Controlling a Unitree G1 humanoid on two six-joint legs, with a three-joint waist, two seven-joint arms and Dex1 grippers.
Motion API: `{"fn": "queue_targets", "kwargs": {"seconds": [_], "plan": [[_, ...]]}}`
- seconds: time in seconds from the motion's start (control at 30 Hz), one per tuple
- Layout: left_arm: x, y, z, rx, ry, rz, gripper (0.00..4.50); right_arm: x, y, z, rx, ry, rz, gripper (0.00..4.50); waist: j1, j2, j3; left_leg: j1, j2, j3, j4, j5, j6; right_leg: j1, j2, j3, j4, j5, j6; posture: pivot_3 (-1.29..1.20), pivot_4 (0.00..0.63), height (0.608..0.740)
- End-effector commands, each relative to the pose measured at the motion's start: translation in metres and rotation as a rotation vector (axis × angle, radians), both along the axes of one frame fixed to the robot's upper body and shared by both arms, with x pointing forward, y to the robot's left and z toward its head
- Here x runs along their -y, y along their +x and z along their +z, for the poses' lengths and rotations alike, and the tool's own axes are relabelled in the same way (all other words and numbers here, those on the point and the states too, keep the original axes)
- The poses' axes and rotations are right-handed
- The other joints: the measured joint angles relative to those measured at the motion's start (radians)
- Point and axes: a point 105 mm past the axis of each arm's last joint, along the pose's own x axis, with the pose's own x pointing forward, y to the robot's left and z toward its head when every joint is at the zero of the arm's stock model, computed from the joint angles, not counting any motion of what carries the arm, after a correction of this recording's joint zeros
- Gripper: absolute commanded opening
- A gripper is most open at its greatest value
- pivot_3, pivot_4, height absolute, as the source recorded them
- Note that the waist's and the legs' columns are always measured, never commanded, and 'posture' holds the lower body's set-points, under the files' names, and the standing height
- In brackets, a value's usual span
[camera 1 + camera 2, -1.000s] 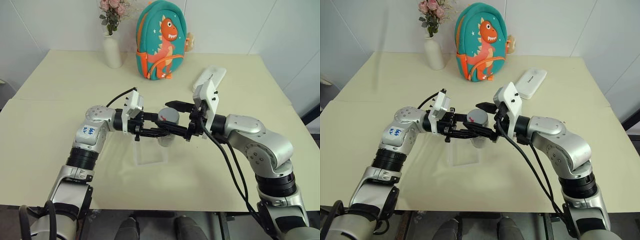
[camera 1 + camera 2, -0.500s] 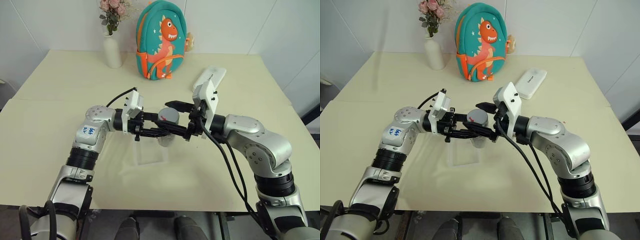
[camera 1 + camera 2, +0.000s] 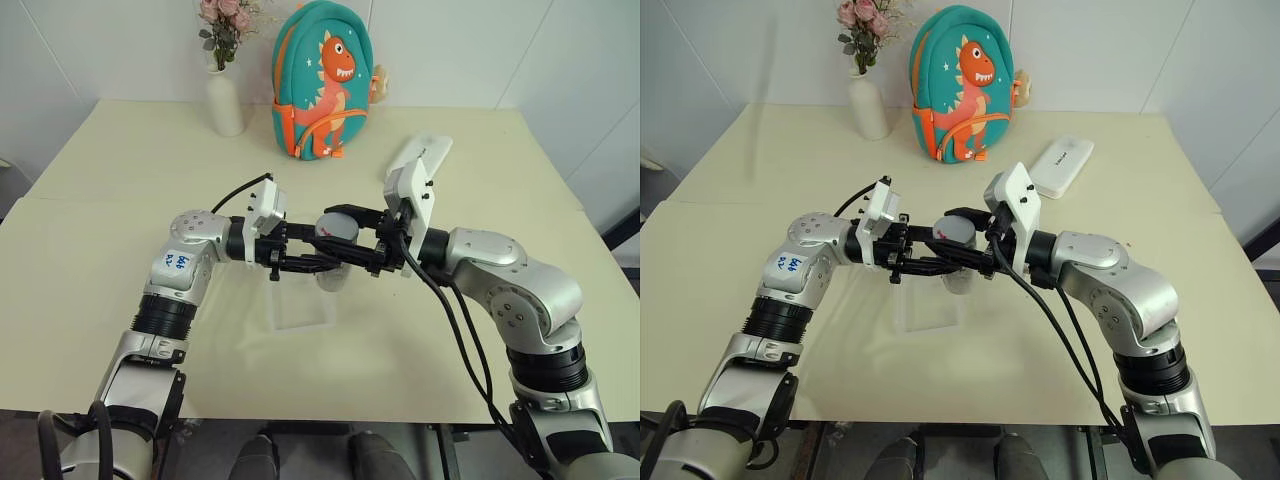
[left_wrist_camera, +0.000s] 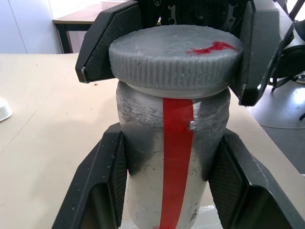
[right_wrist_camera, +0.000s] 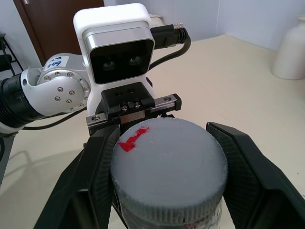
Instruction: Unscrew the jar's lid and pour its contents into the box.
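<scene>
Right gripper (image 5: pixel 167 191) was clamped on the lid (image 5: pixel 167 164), one black finger pressed to each side of its ribbed rim. Left gripper (image 4: pixel 169 179) was clamped on the jar (image 4: pixel 174 162) just beneath, fingers flat against the clear wall. The two grippers met end to end, both roughly level, the jar held upright in the air above the box (image 3: pixel 301 305), which sat on the table (image 3: pixel 120 250).

Markings: a red smear on the grey lid top, off-centre. A red strip ran down the jar's side in the left wrist view; no words legible on it. A small white sticker on the left arm bore blue handwriting, unreadable. The white oblong case (image 3: pixel 1061 166) carried a faint line of print, too small to read.

The left wrist view showed the lid's ribbing and the jar wall scuffed and cloudy; contents could not be made out. The right wrist view showed the left wrist's camera housing (image 5: pixel 119 45) facing it. The eye views added a dinosaur backpack (image 3: pixel 322 80) and a white vase (image 3: pixel 224 100) of flowers at the far edge.
</scene>
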Motion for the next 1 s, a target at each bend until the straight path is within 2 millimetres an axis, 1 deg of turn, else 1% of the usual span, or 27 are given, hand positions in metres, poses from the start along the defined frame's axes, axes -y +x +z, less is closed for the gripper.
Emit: {"fn": "queue_targets", "kwargs": {"seconds": [0.03,0.27,0.4,0.77,1.0], "plan": [[0.003,-0.005,0.002,0.025,0.028,-0.030,1.97,0.010,-0.002,0.036,0.141,0.039,-0.011,2.56,0.000,0.000,0.000,0.000,0.000,0.000,0.000,0.000,0.000,0.000,0.000,0.000,0.000,0.000,0.000,0.00,0.150,0.740],[0.005,-0.006,0.001,0.020,0.035,-0.043,1.97,0.018,0.003,0.051,0.200,0.039,-0.010,2.56,0.000,0.000,0.000,0.000,0.000,0.000,0.000,0.000,0.000,0.000,0.000,0.000,0.000,0.000,0.000,0.00,0.150,0.740],[0.006,-0.007,-0.001,0.014,0.043,-0.051,1.97,0.020,0.005,0.055,0.217,0.041,-0.010,2.56,0.000,0.000,0.000,0.000,0.000,0.000,0.000,0.000,0.000,0.000,0.000,0.000,0.000,0.000,0.000,0.00,0.150,0.740],[0.010,-0.010,-0.004,-0.003,0.051,-0.072,1.97,0.019,0.005,0.068,0.250,0.066,0.034,2.56,0.000,0.000,0.000,0.000,0.000,0.000,0.000,0.000,0.000,0.000,0.000,0.000,0.000,0.000,0.000,0.00,0.150,0.740],[0.014,-0.011,-0.013,-0.034,0.089,-0.109,1.97,0.016,0.011,0.083,0.257,0.088,0.059,2.56,-0.001,0.000,0.000,0.000,0.000,0.000,0.000,0.000,0.000,0.000,0.000,0.000,0.000,0.000,0.000,0.00,0.150,0.740]]}}
